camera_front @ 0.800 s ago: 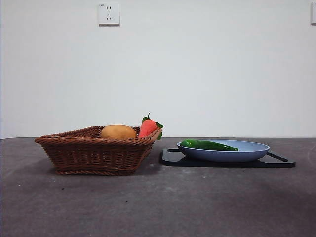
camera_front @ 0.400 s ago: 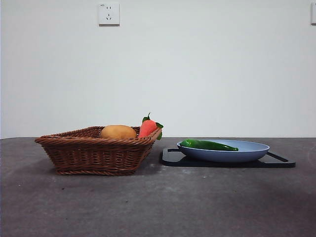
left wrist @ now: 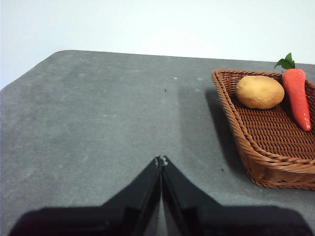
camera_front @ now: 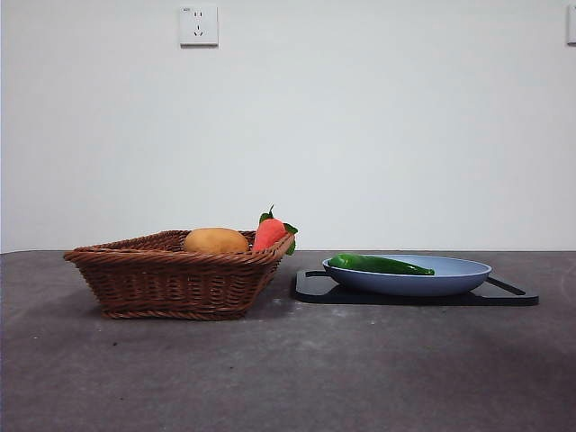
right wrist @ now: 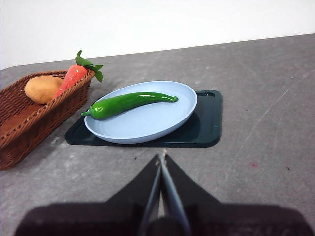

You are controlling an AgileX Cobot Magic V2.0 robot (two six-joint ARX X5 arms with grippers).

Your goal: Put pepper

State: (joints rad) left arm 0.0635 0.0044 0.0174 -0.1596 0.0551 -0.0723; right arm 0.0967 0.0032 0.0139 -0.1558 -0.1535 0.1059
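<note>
And here's the pepper, long and glossy green, lying flat in the blue plate, its thick stem end toward the basket side and its thin tip pointing the other way; the right wrist view shows it stretched across the far part of the plate, well clear of any gripper. The plate sits on a dark tray on the grey table. Just beside the tray stands the wicker basket, and inside it a yellow-brown potato next to an orange-red carrot whose green leaves poke up over the rim nearest the plate. Neither arm shows in the front view. The right gripper hangs above bare table short of the tray, jaws pressed together to a point and holding nothing. The left gripper hovers over open table off to the side of the basket, its jaws likewise closed tip to tip, empty. A white socket sits high on the wall
</note>
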